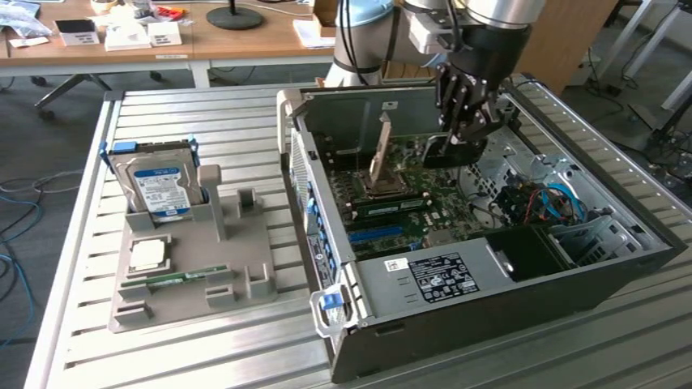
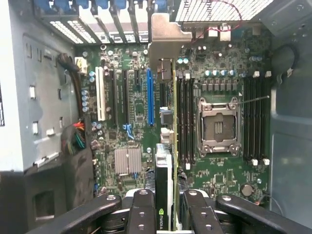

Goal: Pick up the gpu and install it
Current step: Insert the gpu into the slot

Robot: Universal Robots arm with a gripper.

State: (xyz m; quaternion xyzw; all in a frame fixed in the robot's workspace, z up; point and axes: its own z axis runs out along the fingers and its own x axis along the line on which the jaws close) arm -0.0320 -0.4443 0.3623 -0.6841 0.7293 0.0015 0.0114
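The black gripper [image 2: 165, 208] is clamping the thin dark gpu card [image 2: 165, 163] above the green motherboard [image 2: 131, 114]; any tilt risks jamming it.

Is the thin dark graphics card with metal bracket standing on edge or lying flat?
On its edge: the dark gpu card shows its narrow side between the fingers of the black gripper, perpendicular to the green motherboard.

Computer case [image 1: 487, 324] is open on top; room around gpu [image 2: 164, 168] is narrowed by rear wall [image 1: 368, 101], cable bundle [image 1: 546, 203].
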